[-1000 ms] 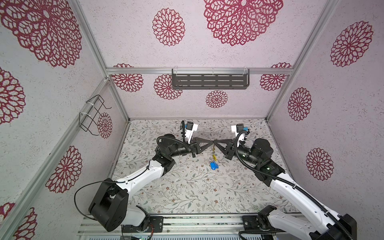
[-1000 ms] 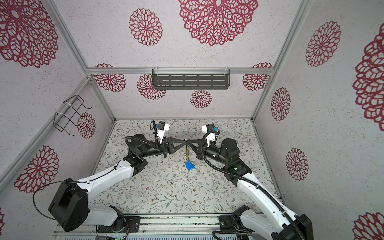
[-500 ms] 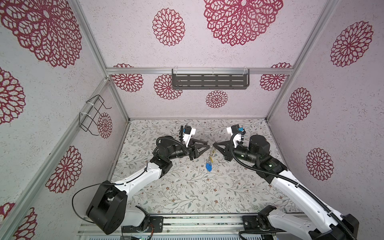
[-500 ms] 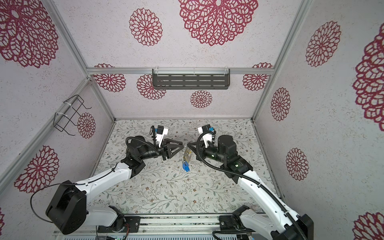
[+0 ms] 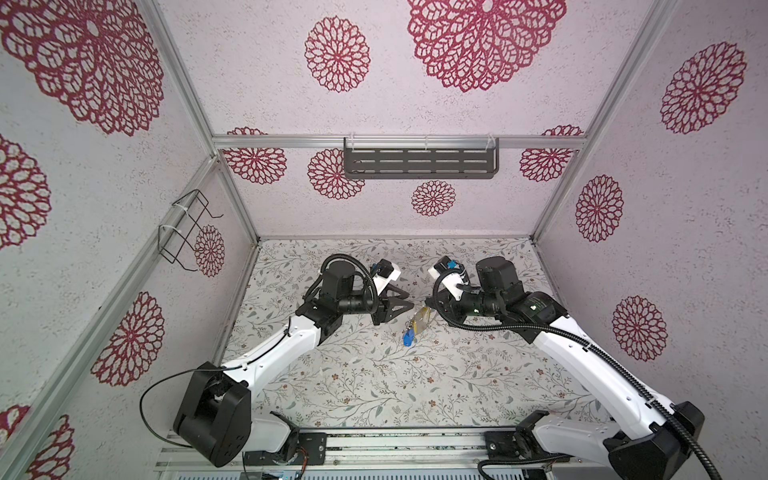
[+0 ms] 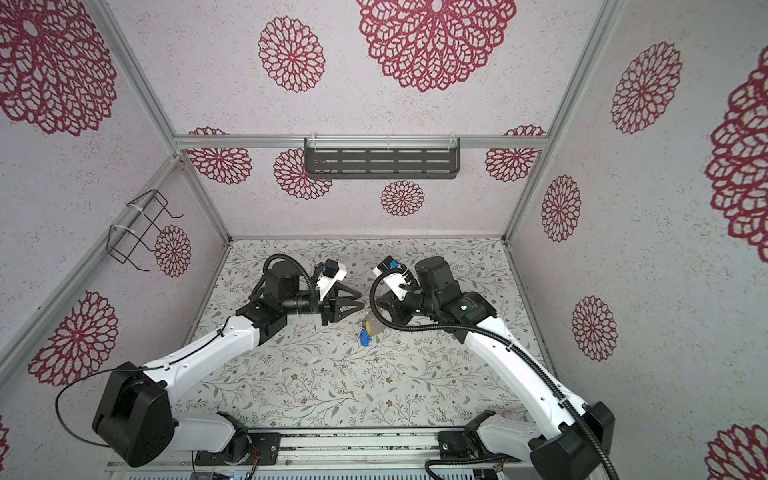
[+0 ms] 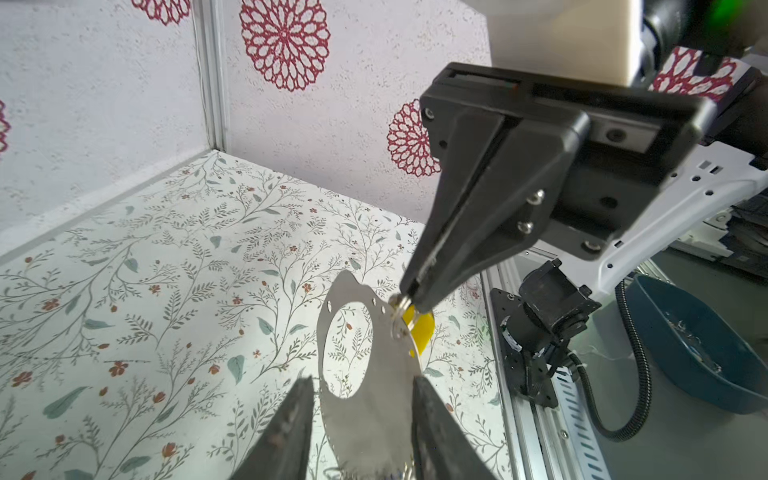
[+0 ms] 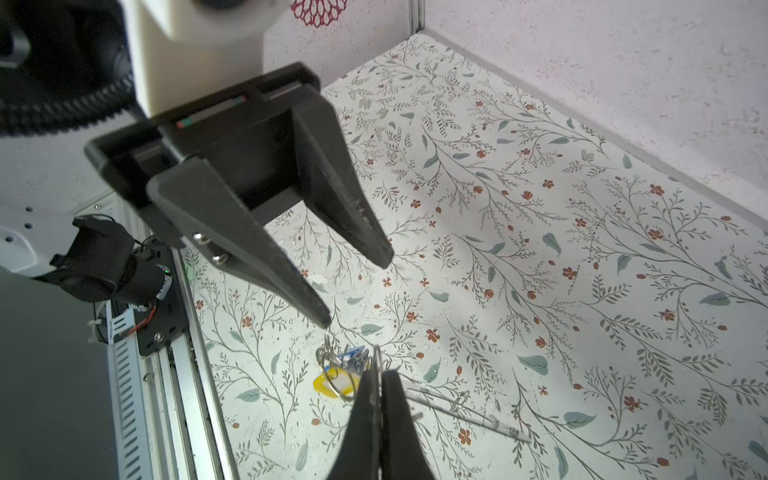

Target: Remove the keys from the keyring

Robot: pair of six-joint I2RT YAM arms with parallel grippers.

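Keyring: the small ring, with a flat grey holed plate hanging from it, is well above the table between the two arms, held at one spot on its rim.
Keys: blue tags (image 8: 353, 357) and a yellow tag (image 8: 332, 384) bunch on small rings below it. None looks freed, and they hang clear of the table.
Right claw (image 7: 405, 297): closed, pinching the small ring that the plate and keys hang from.
Left claw (image 8: 356, 290): open and holding nothing. In the left wrist view the plate's end shows between its fingers; contact is unclear.
Table (image 8: 540, 249): floral surface, with nothing loose visible near the bunch.
Risk, slip: thin smooth metal is held by a single pinch, so a tug on a tag could swivel the ring or pull it free.
Risk, wrong catch: the tags overlap, so closing now may grab the plate or several rings instead of one tag.
Risk, drag: a straight pull would likely haul the whole keyring along rather than work a key off.
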